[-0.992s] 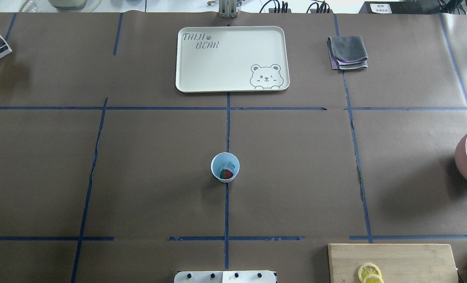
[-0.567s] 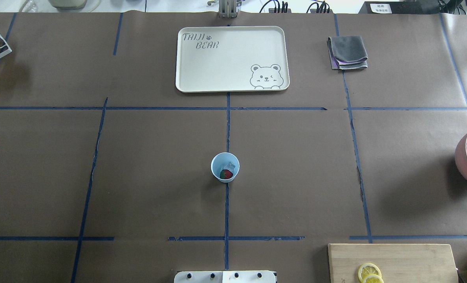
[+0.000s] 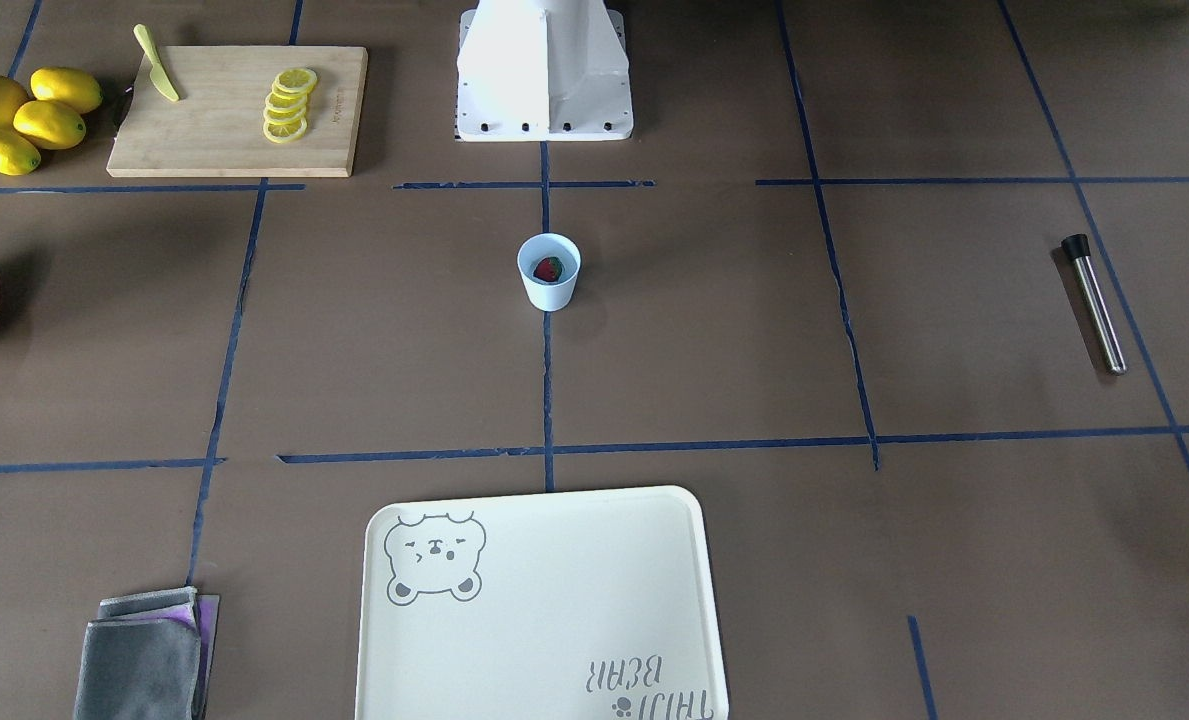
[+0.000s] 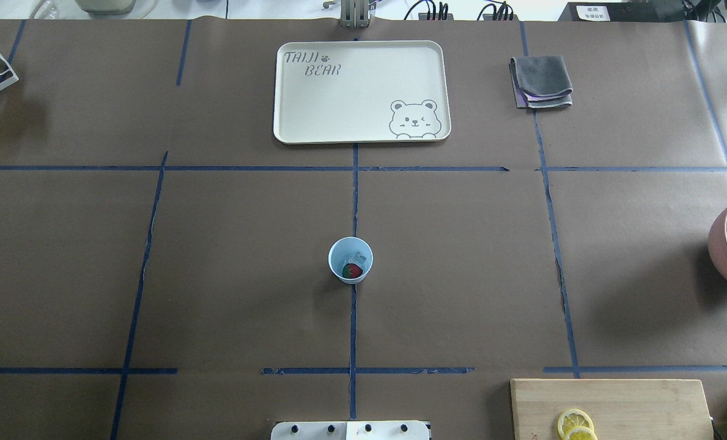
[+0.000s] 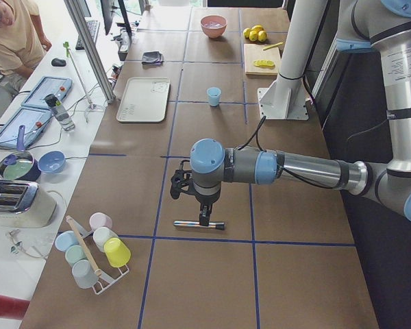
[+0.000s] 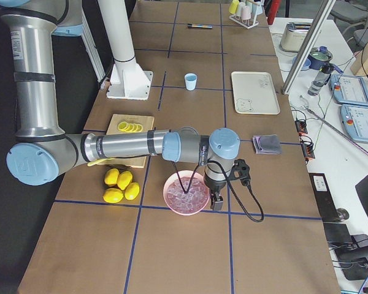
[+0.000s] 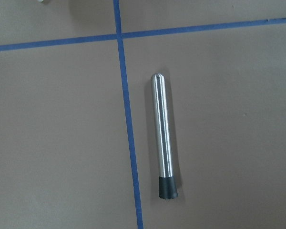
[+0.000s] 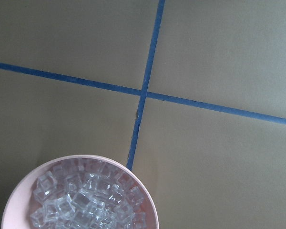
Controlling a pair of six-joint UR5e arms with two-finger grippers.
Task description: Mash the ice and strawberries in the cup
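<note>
Facing the robot, the cup (image 3: pixel 549 271) stands mid-table, strawberry (image 3: pixel 549 268) inside; overhead, ice (image 4: pixel 357 257) lies beside it. From the left end, the left gripper (image 5: pixel 197 205) hangs over the metal masher (image 5: pixel 199 224), likely to fetch it; the right gripper (image 6: pixel 217 197) sits beside the pink bowl (image 6: pixel 186 194). I cannot tell either claw's state.

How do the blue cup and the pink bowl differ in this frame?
The cup is pale blue, small and tapered; the pink bowl is wide and far bigger. The cup holds one strawberry beside a clear piece of ice; the bowl is heaped with ice cubes. The cup stands mid-table in front of the robot's base, the bowl near the right end. Both stand upright, open-topped.
</note>
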